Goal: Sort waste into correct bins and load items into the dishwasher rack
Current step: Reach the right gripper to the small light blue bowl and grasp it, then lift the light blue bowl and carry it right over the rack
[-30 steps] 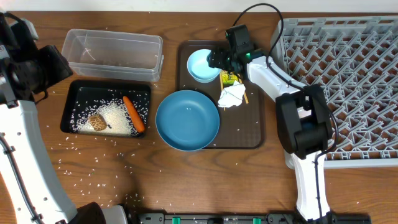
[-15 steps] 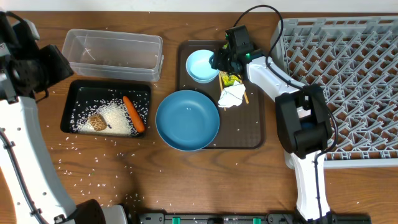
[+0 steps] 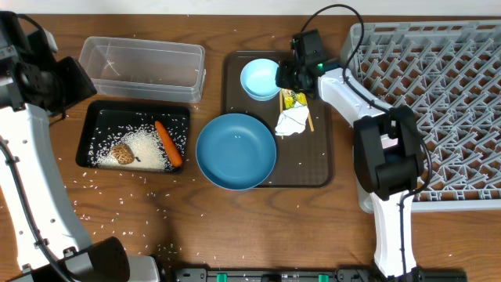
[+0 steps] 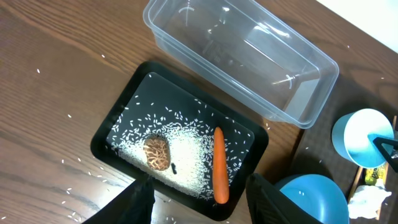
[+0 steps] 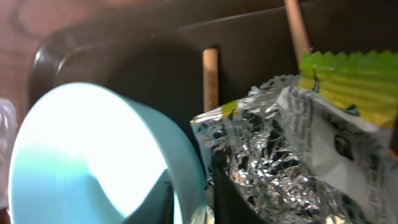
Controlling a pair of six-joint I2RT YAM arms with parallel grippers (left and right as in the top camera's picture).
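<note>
Since the small bowl sits at the back left corner of the brown tray with its right rim caught by the right gripper, I judge it the piece in hand for the rack on the right. In the wrist view the bowl's wall runs down between the dark fingers, so the jaws are pinching that rim (as far as so close a view lets me tell).

I take the bowl for hard plastic or glazed ware: light, stiff, smooth and rather slippery. A pinch on one side of the rim would probably let it swing or slide if it were tipped fast. A hold seated well down over the rim should serve best.

Just beside the bowl, right against the outer finger, lies the foil wrapper, thin and crinkly, which might get dragged along. Next come the crumpled tissue and the chopsticks, partly under the wrapper. The large bowl overlaps the brown tray's front left edge.

Farther left, the black tray holds rice, a brown lump and a carrot, with the clear tub behind it. The left gripper hangs above them, jaws spread, nothing between.
</note>
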